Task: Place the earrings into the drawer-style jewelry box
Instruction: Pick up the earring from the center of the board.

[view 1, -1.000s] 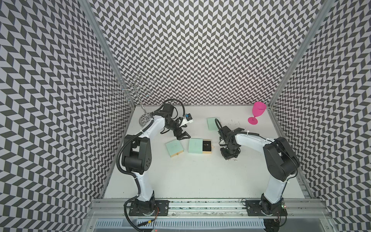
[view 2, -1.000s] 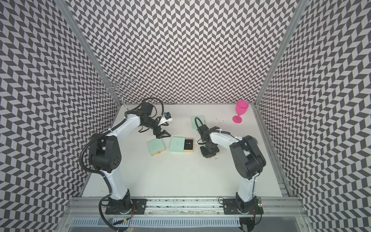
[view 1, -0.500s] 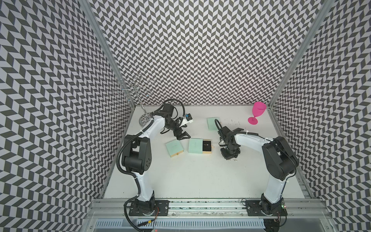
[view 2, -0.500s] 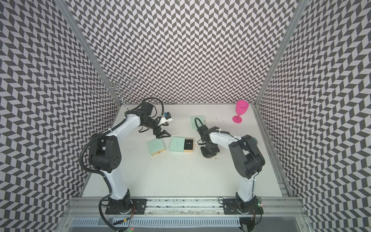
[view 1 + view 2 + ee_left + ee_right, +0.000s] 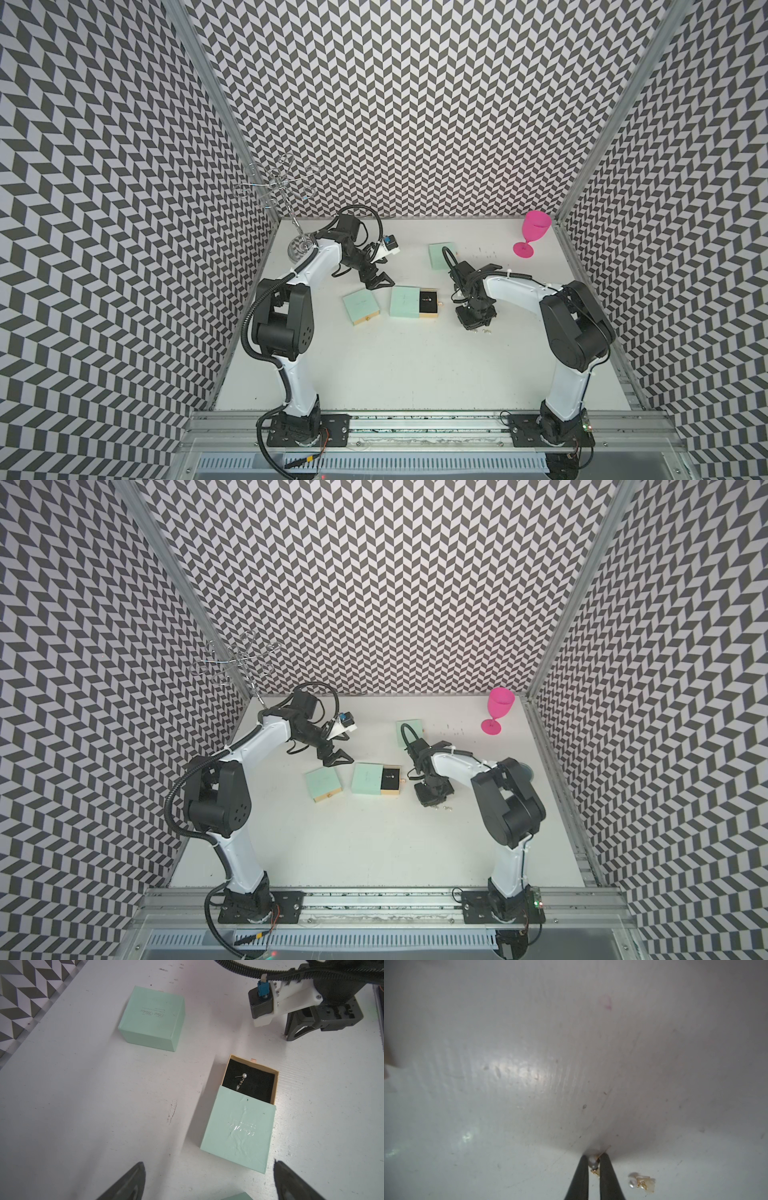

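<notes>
Right pincer (image 5: 594,1156) — closed on a small pearl-and-gold earring (image 5: 592,1162) against the white tabletop (image 5: 529,1084); a loose pearl earring (image 5: 640,1183) lies just beside. Near it, the mint-green drawer-style jewelry box (image 5: 239,1132) has its tan drawer (image 5: 275,1086) slid out, 1 pearl drop earring (image 5: 242,1079) on black foam inside. Left pincer (image 5: 380,284) hovers wide open — near a second, shut mint-green box (image 5: 360,305).

Your jewelry box (image 5: 409,302) — a mint-green sleeve lying flat — has its black-lined drawer (image 5: 250,1082) slid partly out, with one pearl earring (image 5: 242,1080) inside. Past the drawer's open end, a second pearl earring (image 5: 592,1162) is pinched in the right gripper (image 5: 594,1158) — a pearl-and-gold cluster (image 5: 640,1183) (blurred) lies just beside it.
</notes>
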Robot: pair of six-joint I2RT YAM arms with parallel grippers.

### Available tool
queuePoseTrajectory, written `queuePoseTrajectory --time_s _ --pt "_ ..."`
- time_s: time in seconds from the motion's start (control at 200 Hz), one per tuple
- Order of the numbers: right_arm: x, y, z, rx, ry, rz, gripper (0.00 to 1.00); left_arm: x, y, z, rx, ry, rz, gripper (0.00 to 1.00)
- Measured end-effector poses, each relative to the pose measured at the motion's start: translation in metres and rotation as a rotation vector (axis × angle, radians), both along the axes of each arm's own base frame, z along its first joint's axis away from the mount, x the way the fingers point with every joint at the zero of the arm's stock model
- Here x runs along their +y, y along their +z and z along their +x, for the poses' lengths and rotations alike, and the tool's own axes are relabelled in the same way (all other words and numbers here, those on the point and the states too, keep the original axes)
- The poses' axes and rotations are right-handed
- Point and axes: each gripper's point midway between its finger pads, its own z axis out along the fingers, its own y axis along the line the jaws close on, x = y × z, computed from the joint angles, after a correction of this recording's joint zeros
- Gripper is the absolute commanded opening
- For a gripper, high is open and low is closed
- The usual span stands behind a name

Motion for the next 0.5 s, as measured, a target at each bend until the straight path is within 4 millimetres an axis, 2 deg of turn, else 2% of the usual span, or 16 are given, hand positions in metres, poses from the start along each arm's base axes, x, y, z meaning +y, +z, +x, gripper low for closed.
queuePoseTrajectory --time_s 0.255,0.501 --pt "-0.0008 0.0005 0.0006 -0.001 0.006 -0.006 0.02 0.0001 -0.0001 -0.0004 0.001 -0.001 0.001 0.97" --pt "-0.0024 0.0056 -0.0007 -0.003 0.007 -0.010 0.02 0.0001 -0.0001 -0.0003 0.001 -0.001 0.000 0.97"
